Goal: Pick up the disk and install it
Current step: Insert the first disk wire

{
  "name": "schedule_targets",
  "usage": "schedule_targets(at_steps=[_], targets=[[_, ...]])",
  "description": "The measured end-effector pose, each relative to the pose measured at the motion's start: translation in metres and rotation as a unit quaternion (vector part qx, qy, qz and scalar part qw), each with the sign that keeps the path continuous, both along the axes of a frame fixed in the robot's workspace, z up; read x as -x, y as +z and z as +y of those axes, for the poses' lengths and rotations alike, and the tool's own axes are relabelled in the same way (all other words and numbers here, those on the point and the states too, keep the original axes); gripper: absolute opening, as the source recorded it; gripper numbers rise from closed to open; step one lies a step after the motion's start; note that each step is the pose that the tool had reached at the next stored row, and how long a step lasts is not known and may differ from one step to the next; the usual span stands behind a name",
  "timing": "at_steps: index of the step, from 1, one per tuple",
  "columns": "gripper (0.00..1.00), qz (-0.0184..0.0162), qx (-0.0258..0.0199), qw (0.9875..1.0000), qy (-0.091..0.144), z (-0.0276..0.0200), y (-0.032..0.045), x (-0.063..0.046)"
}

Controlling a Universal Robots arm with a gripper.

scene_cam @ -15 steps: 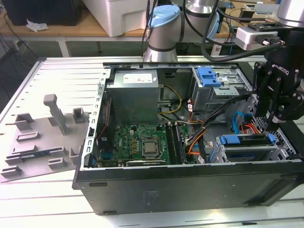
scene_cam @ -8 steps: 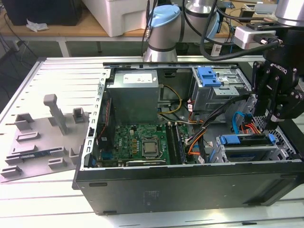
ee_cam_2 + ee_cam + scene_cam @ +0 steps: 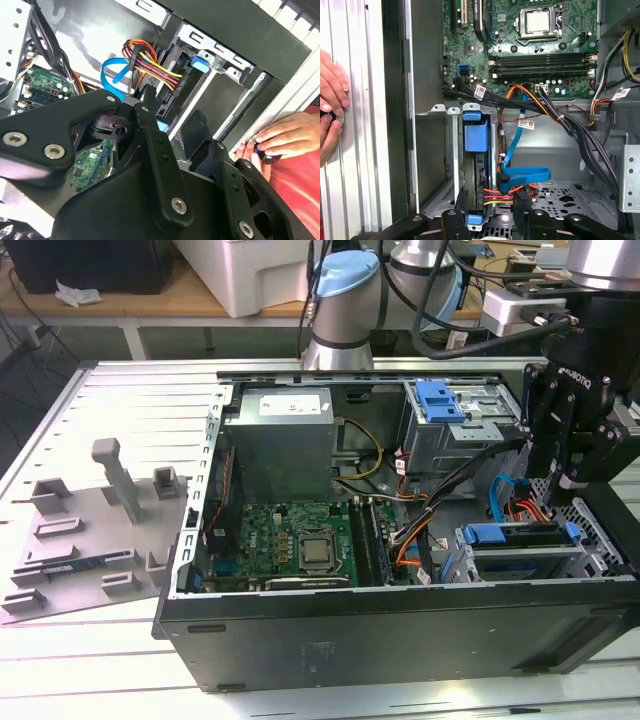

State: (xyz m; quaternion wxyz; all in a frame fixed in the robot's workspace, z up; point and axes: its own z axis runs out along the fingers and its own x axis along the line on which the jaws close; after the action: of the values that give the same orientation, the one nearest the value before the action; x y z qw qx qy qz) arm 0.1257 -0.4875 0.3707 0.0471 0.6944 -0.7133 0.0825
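1. Disk (image 3: 520,534) sits edge-up in the drive cage (image 3: 478,558) of the computer case (image 3: 400,630), blue rail showing.
2. End effector (image 3: 562,472) hangs just above that cage, fingers spread, holding nothing.
3. A hand (image 3: 330,105) rests outside the case wall.

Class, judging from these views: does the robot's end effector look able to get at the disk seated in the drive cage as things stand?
Probably yes. The end effector hangs directly over the disk in the drive cage, with open space between them. The orange and blue cables run beside the cage, not across the disk's top edge.
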Motion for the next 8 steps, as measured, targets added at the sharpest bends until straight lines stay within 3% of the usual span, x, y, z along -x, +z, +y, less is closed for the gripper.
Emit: schedule_targets(at_steps=[8], targets=[[0.48, 0.0013, 0.0000, 0.9997, -0.024, 0.0063, -0.0009, 0.0038]])
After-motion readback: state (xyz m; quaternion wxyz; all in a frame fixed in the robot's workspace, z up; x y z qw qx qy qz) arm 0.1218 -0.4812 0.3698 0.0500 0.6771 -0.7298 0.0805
